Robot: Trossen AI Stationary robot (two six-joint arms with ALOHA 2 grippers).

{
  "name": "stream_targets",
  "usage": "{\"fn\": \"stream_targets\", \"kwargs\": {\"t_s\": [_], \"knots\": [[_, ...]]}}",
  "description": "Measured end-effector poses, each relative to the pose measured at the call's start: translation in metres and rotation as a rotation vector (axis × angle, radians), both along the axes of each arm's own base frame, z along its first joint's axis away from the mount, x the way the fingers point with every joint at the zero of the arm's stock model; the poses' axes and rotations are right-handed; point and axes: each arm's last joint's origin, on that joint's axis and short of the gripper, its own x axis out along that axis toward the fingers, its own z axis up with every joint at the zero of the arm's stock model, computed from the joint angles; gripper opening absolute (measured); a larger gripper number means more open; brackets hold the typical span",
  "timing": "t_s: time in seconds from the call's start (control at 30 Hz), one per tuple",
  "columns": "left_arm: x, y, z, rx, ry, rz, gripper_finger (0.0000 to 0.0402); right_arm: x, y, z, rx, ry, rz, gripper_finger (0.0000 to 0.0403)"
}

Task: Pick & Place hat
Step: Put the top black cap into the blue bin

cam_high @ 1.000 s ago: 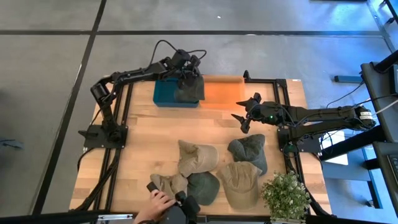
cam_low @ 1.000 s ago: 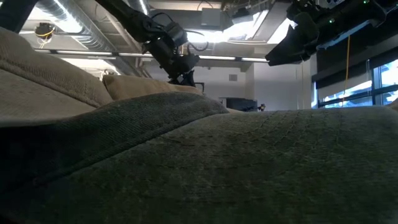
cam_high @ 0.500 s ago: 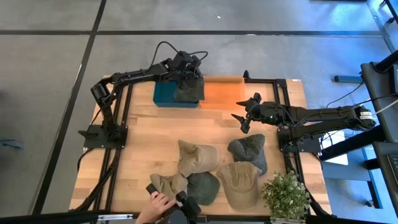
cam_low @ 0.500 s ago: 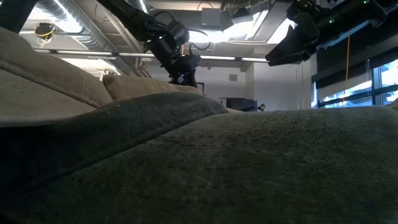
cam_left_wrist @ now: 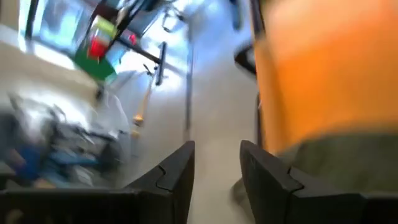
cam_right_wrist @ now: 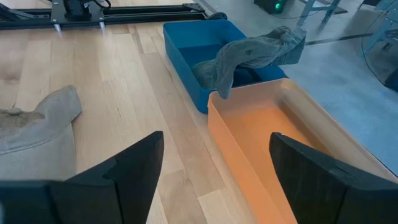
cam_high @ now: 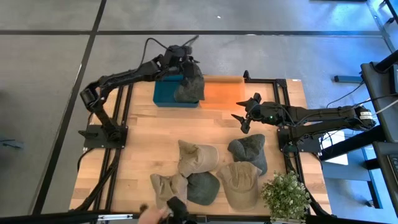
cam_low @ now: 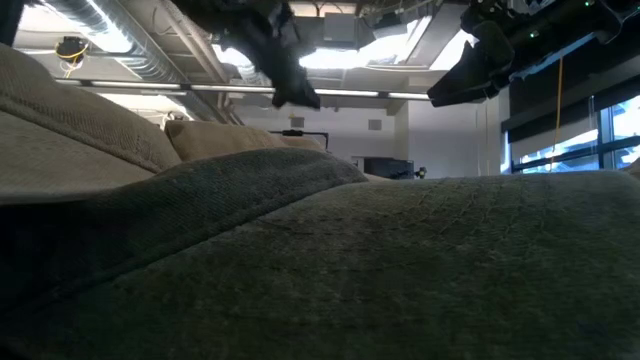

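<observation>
At bench (cam_high: pixel 149 134) centre | grey cap (cam_high: pixel 249 151) just beside open, empty right claw (cam_high: pixel 244 117), nearer arm | left claw (cam_high: pixel 186 62) parted, empty, over blue bin (cam_high: pixel 163 93)

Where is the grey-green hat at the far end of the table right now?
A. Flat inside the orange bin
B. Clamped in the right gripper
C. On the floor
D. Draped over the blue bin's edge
D: the hat hangs over the rim of the blue bin, beside the orange bin.

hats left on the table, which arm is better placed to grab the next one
Right. The right gripper hangs open just beyond the dark hat, while the left gripper is over the blue bin.
</observation>
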Motion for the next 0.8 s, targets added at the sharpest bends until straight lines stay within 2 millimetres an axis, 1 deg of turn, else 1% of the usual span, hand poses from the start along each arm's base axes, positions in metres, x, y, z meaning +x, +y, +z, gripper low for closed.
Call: {"fn": "stream_targets", "kwargs": {"t_s": [0.1, 0.2, 0.27, 0.33, 0.4, 0.43, 0.5, 0.6, 0.67, 0.8], "knots": [[-0.005, -0.016, 0.013, -0.214, -0.149, 0.091, 0.0122, 0.0, 0.0, 0.0, -0.02, 0.01, 0.009, 0.0292], [-0.012, -0.031, 0.016, -0.407, -0.185, 0.134, 0.0121, 0.0, 0.0, 0.0, -0.032, 0.016, 0.016, 0.0292], [-0.016, -0.04, 0.014, -0.547, -0.157, 0.109, 0.0122, 0.0, 0.0, 0.0, -0.038, 0.019, 0.021, 0.0292], [-0.015, -0.049, 0.01, -0.685, -0.141, 0.059, 0.0123, 0.0, 0.0, 0.0, -0.032, 0.019, 0.037, 0.0292], [-0.012, -0.057, 0.002, -0.804, -0.156, 0.02, 0.0123, 0.0, 0.001, 0.0, -0.022, 0.019, 0.058, 0.0292], [-0.011, -0.061, -0.003, -0.837, -0.175, 0.001, 0.0122, 0.0, 0.002, -0.001, -0.013, 0.023, 0.076, 0.0292], [-0.005, -0.069, -0.012, -0.845, -0.245, -0.026, 0.012, 0.0, 0.003, -0.003, 0.01, 0.039, 0.115, 0.0292], [-0.003, -0.081, -0.03, -0.819, -0.314, -0.002, 0.0119, -0.001, 0.005, -0.005, 0.049, 0.062, 0.172, 0.0292], [-0.006, -0.089, -0.04, -0.802, -0.341, 0.02, 0.0119, -0.001, 0.006, -0.006, 0.07, 0.065, 0.197, 0.0292], [-0.013, -0.107, -0.049, -0.761, -0.447, -0.002, 0.0121, -0.003, 0.006, -0.01, 0.076, 0.118, 0.214, 0.0292]]}}
